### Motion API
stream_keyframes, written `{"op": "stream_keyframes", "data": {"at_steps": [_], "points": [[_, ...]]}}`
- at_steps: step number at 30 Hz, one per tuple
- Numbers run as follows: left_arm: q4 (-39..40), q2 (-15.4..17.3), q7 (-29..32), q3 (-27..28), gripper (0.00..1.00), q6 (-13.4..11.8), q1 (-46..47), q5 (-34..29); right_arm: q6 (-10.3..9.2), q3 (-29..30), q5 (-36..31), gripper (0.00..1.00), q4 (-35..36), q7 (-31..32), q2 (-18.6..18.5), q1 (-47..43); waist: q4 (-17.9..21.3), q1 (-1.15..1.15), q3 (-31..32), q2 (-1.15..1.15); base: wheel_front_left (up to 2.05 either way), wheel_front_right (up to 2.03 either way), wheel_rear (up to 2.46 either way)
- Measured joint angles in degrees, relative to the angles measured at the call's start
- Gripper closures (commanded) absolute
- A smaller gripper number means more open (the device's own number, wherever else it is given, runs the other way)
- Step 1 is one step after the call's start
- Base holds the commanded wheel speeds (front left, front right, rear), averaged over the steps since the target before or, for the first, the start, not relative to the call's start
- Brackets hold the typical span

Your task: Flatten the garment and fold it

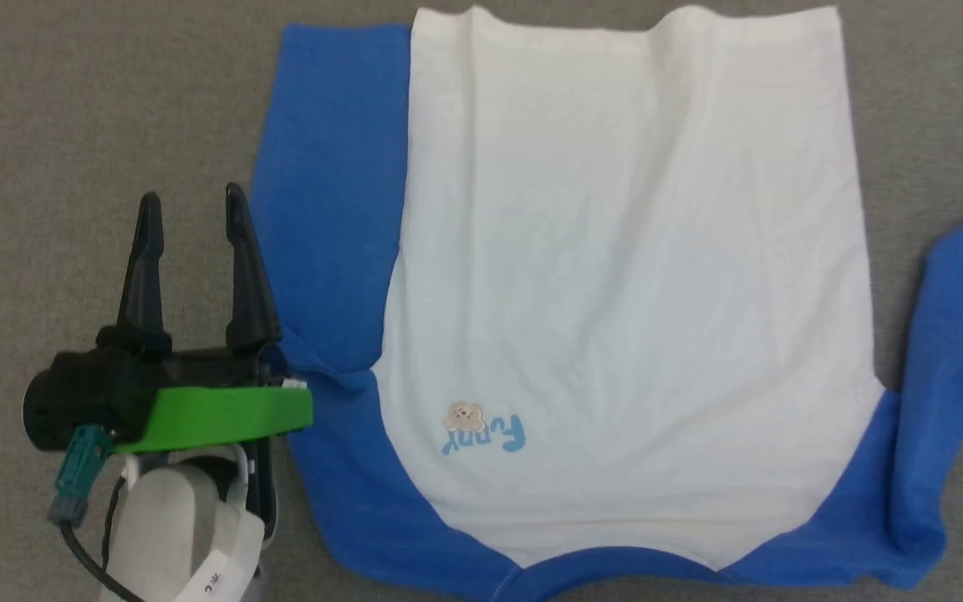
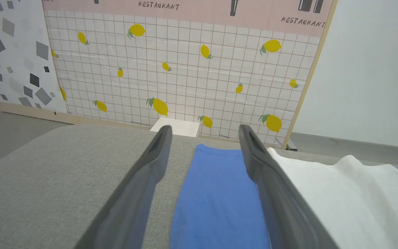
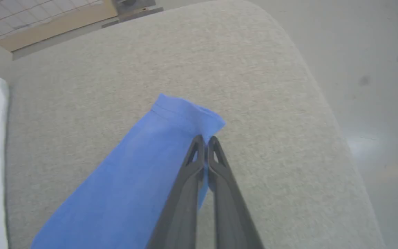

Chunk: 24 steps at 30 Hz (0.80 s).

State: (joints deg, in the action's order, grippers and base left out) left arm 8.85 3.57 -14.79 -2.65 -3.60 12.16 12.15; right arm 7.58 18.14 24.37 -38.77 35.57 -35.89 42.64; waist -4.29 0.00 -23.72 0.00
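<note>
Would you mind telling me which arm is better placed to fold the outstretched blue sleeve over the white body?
Right. The right claw is closed on the garment's outstretched sleeve near its cuff; the left claw hangs open beside the other sleeve.

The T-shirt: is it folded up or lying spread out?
Spread out. The T-shirt lies open on the grey surface, its whole white body showing, both blue sleeves beside it, neither laid over it.
</note>
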Motion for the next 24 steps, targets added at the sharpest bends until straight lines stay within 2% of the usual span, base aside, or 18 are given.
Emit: {"op": "stream_keyframes", "data": {"at_steps": [3,7,10,13,19,24], "points": [[0.04,-0.09,0.00,1.07,0.00,0.18,-1.75,0.00,-0.01,4.74,-1.89,1.00,-0.59,-0.42,-1.37,-3.83,0.92,0.00,2.60,0.00,0.00,0.00,0.00],[0.35,-0.14,0.00,2.32,0.00,0.60,-3.57,0.00,-0.01,10.93,-7.10,1.00,0.57,-1.29,-1.18,-8.00,2.12,0.00,5.69,0.00,0.00,0.00,0.00],[0.66,-0.20,0.00,3.24,0.00,0.78,-4.55,0.05,-0.01,12.41,-9.47,1.00,3.65,-0.83,-0.41,-9.68,2.88,0.00,7.60,0.00,0.00,0.00,0.00],[0.77,-0.23,0.00,4.00,0.00,1.04,-5.48,0.56,-0.01,9.40,-8.32,1.00,8.78,-0.29,0.88,-11.59,3.37,0.00,9.44,0.00,0.00,0.00,0.00],[0.65,-0.35,0.00,5.13,0.00,1.51,-7.45,0.81,-0.01,-3.22,-0.32,1.00,25.32,4.95,2.65,-15.77,3.90,0.00,13.06,0.00,0.00,0.00,0.00],[0.42,-0.41,0.00,5.38,0.00,2.03,-8.70,1.05,-0.01,-13.54,4.91,1.00,38.36,10.31,7.02,-16.64,4.08,0.00,15.91,0.00,0.00,0.00,0.00]]}}
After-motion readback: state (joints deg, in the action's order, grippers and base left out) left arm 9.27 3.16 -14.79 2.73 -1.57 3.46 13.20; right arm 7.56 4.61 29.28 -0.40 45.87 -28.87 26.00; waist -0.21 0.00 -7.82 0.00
